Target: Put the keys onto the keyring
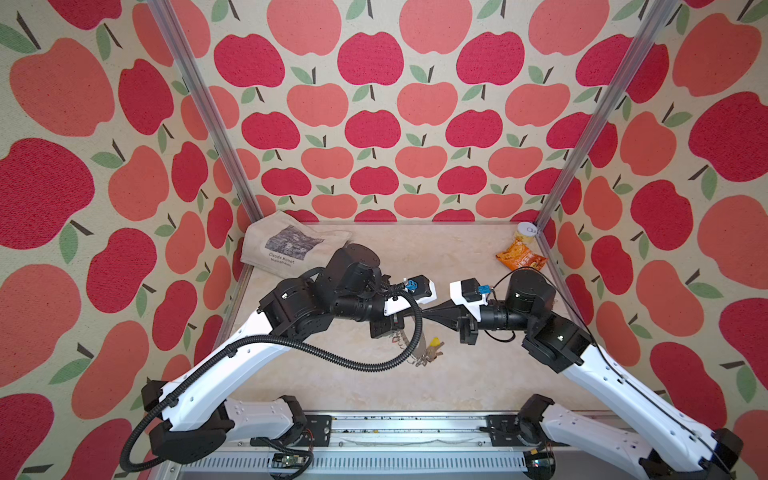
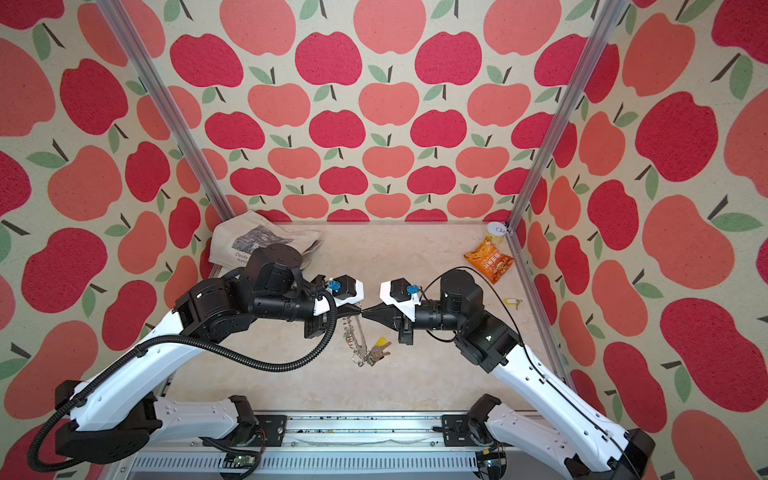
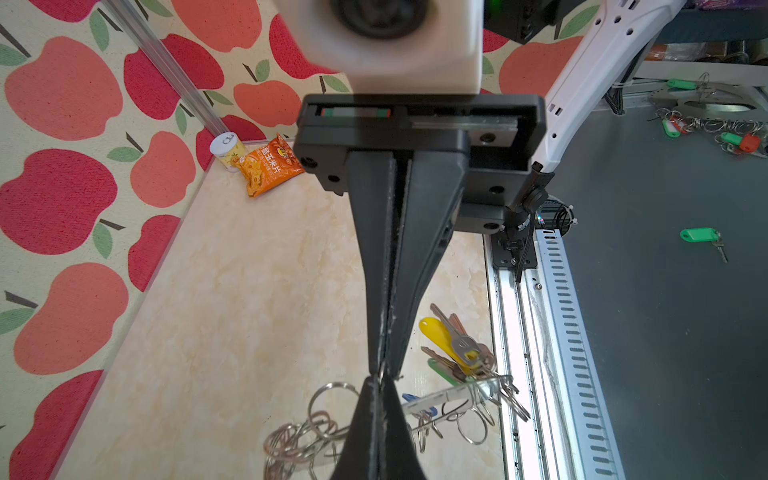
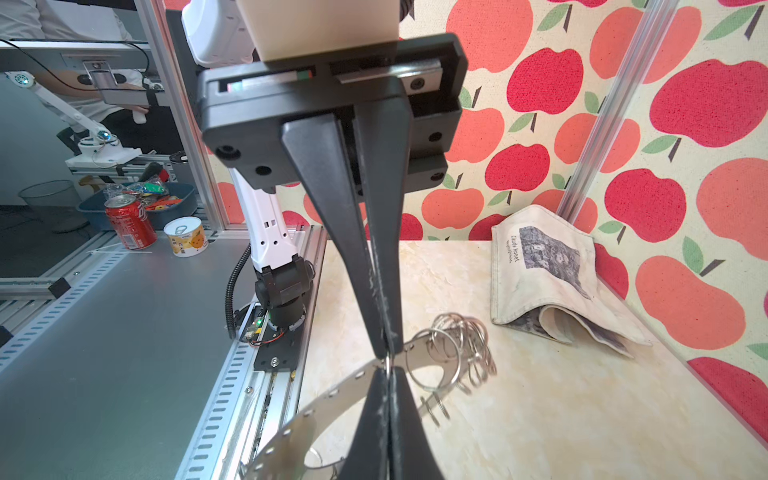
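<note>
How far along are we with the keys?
Done: several keys already hang on the keyring. In hand: left hand and right hand are shut tip to tip on the keyring's rim. Left: a yellow-tagged key lies loose on the table, right side; neither hand holds a key.

Brushed grey metal on the keyring (image 4: pixel 316 409), shiny wire for its loops, bright metal keys (image 3: pixel 461 347) with a glossy yellow plastic tag, polished marble-look worktop (image 3: pixel 249 311), matt canvas bag (image 4: pixel 540 282), crinkly glossy snack packet (image 3: pixel 270 166), matt black plastic right pincer (image 4: pixel 388 374).
</note>
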`<action>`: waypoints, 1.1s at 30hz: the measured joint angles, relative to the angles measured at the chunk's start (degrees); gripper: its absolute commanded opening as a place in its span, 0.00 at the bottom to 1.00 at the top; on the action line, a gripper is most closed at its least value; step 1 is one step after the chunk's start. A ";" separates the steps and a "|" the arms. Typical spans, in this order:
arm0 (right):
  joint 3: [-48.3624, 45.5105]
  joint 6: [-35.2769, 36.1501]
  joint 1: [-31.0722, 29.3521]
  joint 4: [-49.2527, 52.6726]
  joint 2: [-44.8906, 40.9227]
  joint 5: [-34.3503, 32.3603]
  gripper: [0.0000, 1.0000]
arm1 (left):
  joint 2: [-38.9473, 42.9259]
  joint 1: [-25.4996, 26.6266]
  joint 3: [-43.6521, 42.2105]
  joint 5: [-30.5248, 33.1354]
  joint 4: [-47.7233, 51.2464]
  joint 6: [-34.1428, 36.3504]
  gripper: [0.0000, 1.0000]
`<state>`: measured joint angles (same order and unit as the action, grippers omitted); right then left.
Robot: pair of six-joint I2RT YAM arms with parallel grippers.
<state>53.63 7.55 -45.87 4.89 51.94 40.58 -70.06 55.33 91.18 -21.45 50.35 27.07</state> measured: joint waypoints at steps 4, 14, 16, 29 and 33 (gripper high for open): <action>-2.14 -2.10 0.02 -3.63 -0.74 -0.02 0.00 | 1.07 0.09 -1.36 0.61 -2.08 -0.42 0.27; -11.30 -14.51 3.37 -22.14 -2.01 1.05 0.00 | 12.46 -1.27 -9.60 2.14 -13.16 -7.58 0.35; -12.35 -17.07 3.89 -26.36 -1.88 1.62 0.00 | 13.51 -1.57 -10.56 1.60 -14.73 -9.16 0.34; -13.97 -30.29 4.00 -49.35 2.64 6.16 0.00 | 12.31 -2.08 -15.96 -2.29 -21.31 -15.08 0.29; -14.16 -32.79 4.22 -53.24 3.80 6.91 0.00 | 12.31 -2.36 -16.33 -3.63 -23.15 -15.93 0.28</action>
<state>39.46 -25.23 -41.65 -48.36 55.75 47.48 -57.76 52.97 74.85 -25.08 27.20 11.14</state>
